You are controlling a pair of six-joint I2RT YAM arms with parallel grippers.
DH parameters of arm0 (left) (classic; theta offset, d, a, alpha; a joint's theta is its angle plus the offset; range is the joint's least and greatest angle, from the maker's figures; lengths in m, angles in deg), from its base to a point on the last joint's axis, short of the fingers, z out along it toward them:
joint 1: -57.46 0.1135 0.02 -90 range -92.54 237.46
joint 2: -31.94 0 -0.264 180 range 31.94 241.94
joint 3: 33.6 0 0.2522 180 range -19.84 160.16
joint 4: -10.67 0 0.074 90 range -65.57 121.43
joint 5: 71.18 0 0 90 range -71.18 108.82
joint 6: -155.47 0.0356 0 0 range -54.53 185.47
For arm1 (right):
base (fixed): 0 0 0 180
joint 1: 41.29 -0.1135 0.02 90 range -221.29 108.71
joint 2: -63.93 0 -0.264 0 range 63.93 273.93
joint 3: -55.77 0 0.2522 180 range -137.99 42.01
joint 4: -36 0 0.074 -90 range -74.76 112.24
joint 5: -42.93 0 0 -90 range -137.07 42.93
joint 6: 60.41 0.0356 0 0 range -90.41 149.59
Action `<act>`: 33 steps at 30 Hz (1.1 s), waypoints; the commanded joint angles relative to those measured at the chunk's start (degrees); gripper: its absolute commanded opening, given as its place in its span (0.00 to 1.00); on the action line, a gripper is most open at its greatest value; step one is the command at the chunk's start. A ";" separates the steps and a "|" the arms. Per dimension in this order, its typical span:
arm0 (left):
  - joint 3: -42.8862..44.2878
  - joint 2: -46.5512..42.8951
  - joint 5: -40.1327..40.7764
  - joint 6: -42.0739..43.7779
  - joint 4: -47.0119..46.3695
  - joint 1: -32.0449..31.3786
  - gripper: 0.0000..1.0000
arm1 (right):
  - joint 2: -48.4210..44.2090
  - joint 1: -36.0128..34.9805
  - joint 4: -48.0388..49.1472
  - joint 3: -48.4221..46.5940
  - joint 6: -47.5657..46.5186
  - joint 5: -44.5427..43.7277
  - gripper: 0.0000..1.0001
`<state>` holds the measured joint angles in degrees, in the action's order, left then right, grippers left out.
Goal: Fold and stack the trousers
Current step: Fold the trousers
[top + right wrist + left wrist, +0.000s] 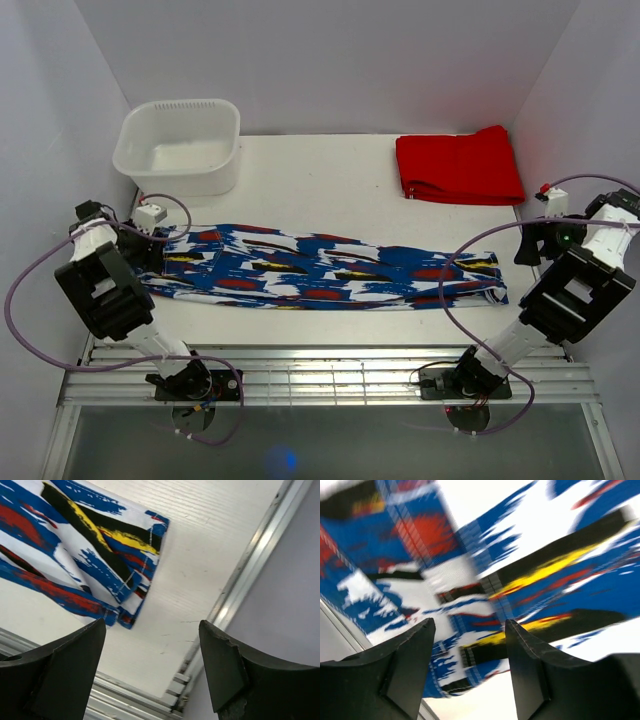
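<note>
The trousers (320, 266), printed blue, white and red with black and yellow streaks, lie stretched flat left to right across the table's middle. My left gripper (160, 243) is open just above their left end; the left wrist view shows the waistband end (470, 650) between and below the open fingers (415, 655), blurred. My right gripper (530, 245) is open and empty beside the right end, off the cloth. The right wrist view shows the leg hems (125, 580) up left of the open fingers (220, 650), with bare table between them.
A white plastic tub (180, 145) stands at the back left. A plain red folded garment (458, 165) lies at the back right. An aluminium rail (320, 380) runs along the near table edge; a side rail (250, 575) and wall are close to the right gripper.
</note>
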<state>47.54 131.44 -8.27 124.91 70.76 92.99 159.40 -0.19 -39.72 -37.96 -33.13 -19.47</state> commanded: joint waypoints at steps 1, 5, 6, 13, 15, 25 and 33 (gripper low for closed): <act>-2.06 -9.66 -5.24 0.59 0.26 -4.76 0.70 | 1.57 -0.06 -5.54 -0.91 13.14 4.13 0.82; -6.46 -14.77 -7.88 -2.65 -0.10 -8.19 0.73 | 1.04 -0.06 -5.02 5.68 17.62 4.66 0.88; -7.68 -15.47 -8.32 -4.14 -0.10 -8.89 0.73 | 1.04 -0.06 -4.67 6.74 19.02 3.88 0.86; -11.12 -17.32 -10.52 -6.62 0.34 -9.51 0.74 | -7.38 -0.58 2.19 13.77 16.08 4.13 0.91; -11.21 -17.33 -11.49 -6.18 0.87 -9.51 0.74 | -10.99 -0.76 3.32 15.62 4.31 5.27 0.90; -7.96 -11.97 -10.62 -7.23 5.53 -10.04 0.74 | -7.75 -2.07 -3.36 13.51 -36.95 -0.43 0.86; -8.49 -11.61 -11.14 -8.90 5.35 -10.04 0.75 | -5.64 -5.59 -2.56 15.09 -40.73 -1.84 0.85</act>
<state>37.86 120.51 -17.63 116.78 75.46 83.20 153.69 -4.67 -40.20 -23.42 -69.17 -21.11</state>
